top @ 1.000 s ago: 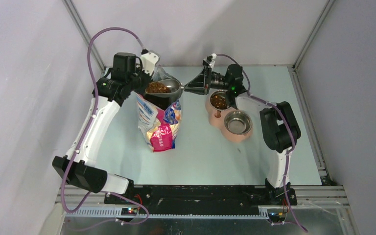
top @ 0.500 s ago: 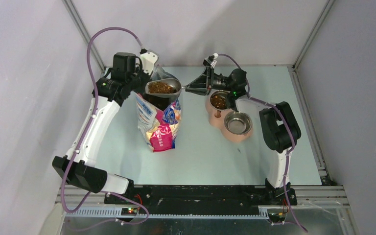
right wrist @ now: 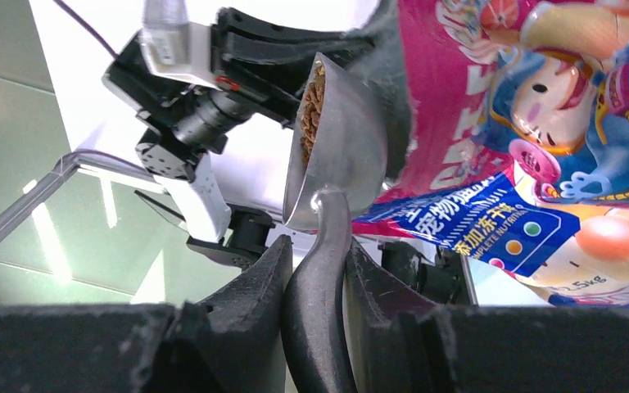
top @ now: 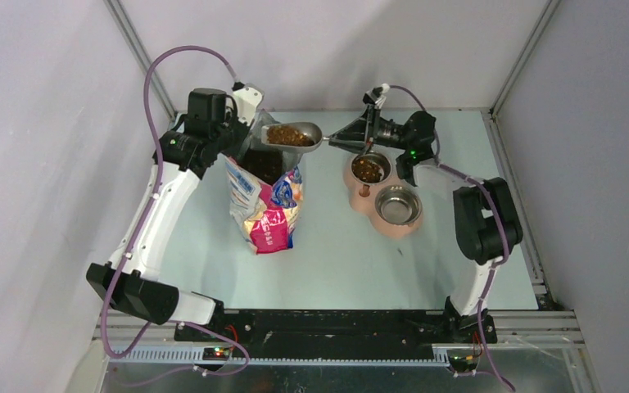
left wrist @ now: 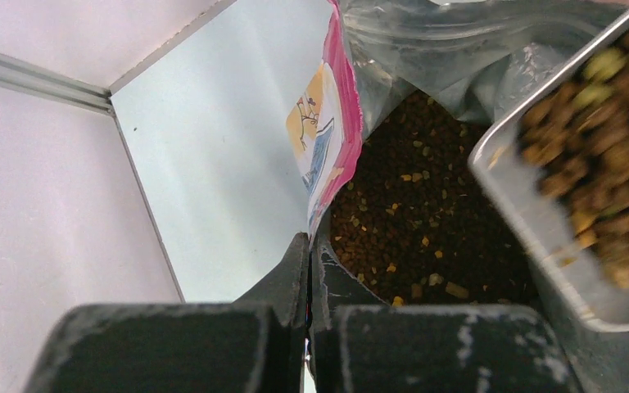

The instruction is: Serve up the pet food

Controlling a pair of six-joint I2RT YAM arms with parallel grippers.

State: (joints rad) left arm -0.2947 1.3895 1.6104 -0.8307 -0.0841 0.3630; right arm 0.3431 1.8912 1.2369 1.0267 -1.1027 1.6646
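Scoop (left wrist: 532, 237) with pet food (left wrist: 614, 155) is blurred, cropped in left-wrist view.

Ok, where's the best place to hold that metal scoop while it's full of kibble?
By its thin handle, coming end-on from the right, as the right gripper does. The handle sticks out of the scoop at its closed back end, so pinching there keeps fingers off the pet food and the load level.

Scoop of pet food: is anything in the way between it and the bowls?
Nothing visible blocks it. The pet food sits in the scoop, held by the right end effector beside the open bag. Only bare table lies between the bag and the twin bowls on the right arm's side.
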